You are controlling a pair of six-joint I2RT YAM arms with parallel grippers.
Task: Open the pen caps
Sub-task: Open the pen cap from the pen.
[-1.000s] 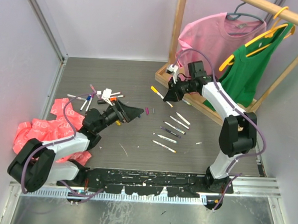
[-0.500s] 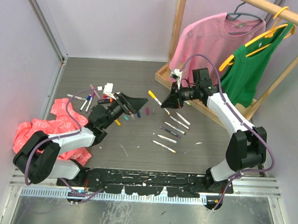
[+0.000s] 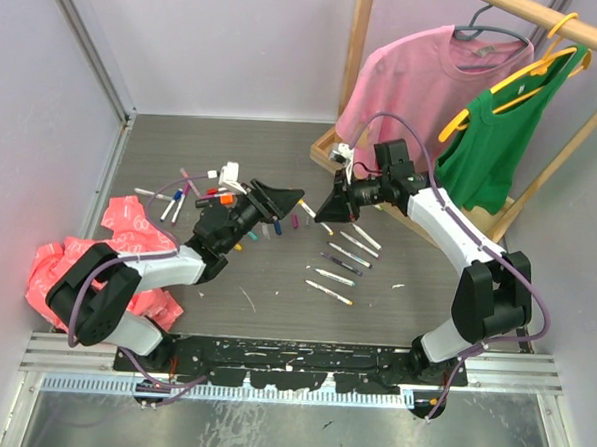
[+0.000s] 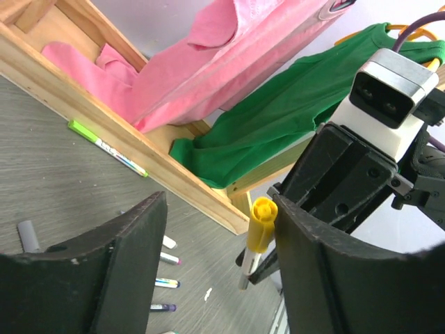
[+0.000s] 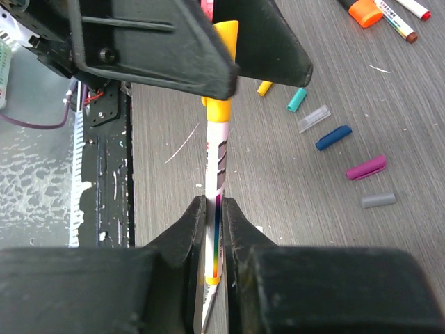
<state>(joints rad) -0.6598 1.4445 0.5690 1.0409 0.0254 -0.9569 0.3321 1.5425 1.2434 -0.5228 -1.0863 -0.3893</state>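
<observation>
Presently my right claw point(image 5: 214, 206) is clamped hard on the white barrel of a yellow-capped pen point(image 5: 216, 160), held in the air over the middle of the table, cap end pointing toward the left edge. My left claw point(image 4: 217, 209) faces it with jaws standing wide apart. The yellow cap point(image 4: 261, 224) sits in that gap, close against one finger point(image 4: 327, 278), and I have no grip on it. The cap is fully seated on the pen.

Work done, as far as visible: several loose caps lie on the table under the two claws, among them a teal cap point(image 5: 297, 99), a blue cap point(image 5: 333, 137), a magenta cap point(image 5: 366, 167) and a grey cap point(image 5: 378, 200). A row of pens point(image 3: 349, 254) lies just right of centre. I judge these to be the finished ones, though the overhead view is too small to confirm bare tips.

Work left: the pen in hand, a scatter of pens point(image 3: 169, 208) toward the left edge that appear capped, and an orange marker point(image 5: 363, 12) lying with others. A green-ended pen point(image 4: 108, 147) lies beside the wooden rack base point(image 4: 139, 149) near the far right corner. Its state cannot be read.

Assessment: the task is partly complete, perhaps around half. The step in hand is closing on the cap and pulling it off.
</observation>
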